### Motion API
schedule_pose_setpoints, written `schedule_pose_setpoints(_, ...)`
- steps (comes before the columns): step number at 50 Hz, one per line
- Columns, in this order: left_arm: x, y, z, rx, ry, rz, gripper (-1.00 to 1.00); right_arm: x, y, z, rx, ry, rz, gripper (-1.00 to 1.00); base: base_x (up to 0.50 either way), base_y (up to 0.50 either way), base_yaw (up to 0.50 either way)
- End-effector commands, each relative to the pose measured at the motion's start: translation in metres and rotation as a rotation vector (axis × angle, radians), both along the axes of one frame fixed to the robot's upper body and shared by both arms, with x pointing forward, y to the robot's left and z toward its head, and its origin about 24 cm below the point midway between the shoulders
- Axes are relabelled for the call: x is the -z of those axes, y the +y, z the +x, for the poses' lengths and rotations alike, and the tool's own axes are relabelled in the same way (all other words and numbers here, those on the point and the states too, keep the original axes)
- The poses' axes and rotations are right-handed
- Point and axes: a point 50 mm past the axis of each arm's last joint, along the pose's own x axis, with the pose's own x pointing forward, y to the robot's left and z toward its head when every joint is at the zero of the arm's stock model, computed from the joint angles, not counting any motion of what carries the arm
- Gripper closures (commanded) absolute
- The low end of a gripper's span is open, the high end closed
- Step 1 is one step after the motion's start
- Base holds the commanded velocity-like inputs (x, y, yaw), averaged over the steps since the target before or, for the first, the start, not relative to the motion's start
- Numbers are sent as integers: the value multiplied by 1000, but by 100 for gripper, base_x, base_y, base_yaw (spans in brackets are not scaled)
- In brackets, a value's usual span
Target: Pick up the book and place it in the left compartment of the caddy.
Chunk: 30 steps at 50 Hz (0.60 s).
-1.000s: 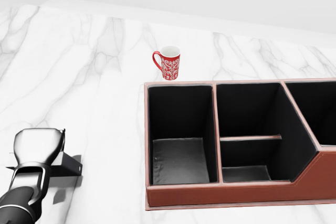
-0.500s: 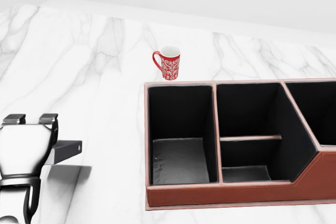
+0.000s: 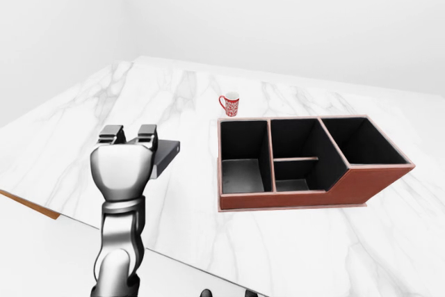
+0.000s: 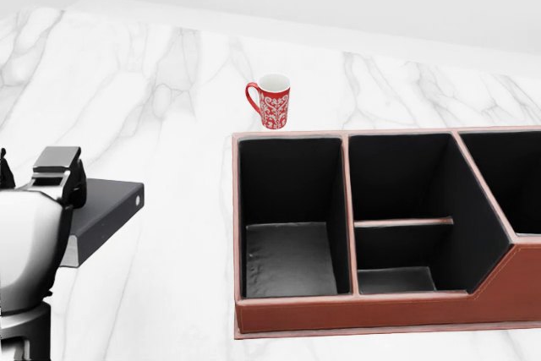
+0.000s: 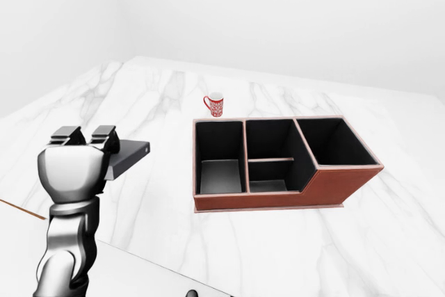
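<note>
My left hand [image 3: 129,135] is shut on a flat dark grey book [image 4: 106,205], which it holds level above the white marble counter [image 4: 169,90]. The book sticks out to the right of the fingers [image 5: 104,133], and the hand hides its left end. To the right stands the reddish-brown caddy [image 4: 355,312] with black insides. Its left compartment [image 4: 290,258] holds nothing, and the book's free end hangs well left of the caddy's left wall. My right hand does not show.
A red and white patterned mug [image 4: 272,101] stands just beyond the caddy's top-left corner in the head view. The caddy's middle section is split by a low divider [image 4: 403,222], with a larger bin [image 3: 361,144] at its right. The counter's near edge [image 3: 42,211] runs bottom left.
The left hand has risen with the book. The book has left the counter and now hangs closer to the caddy. Caddy and mug have not moved.
</note>
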Motion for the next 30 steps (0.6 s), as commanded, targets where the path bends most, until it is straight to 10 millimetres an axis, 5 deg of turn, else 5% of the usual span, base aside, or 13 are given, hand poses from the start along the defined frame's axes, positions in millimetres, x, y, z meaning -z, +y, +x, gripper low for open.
schedule_pose_setpoints(1,-47,-17,-37,46,-136,-12,100,1,0,1,-3,1,5,-100,0,0,0)
schedule_pose_setpoints(15,-78,-46,-72,183,-214,-32,100,0,0,2,-5,-2,0,-100,0,0,0)
schedule_pose_setpoints(30,-88,-71,-79,225,-223,-10,100,-2,0,1,-6,-8,-4,-100,0,0,0)
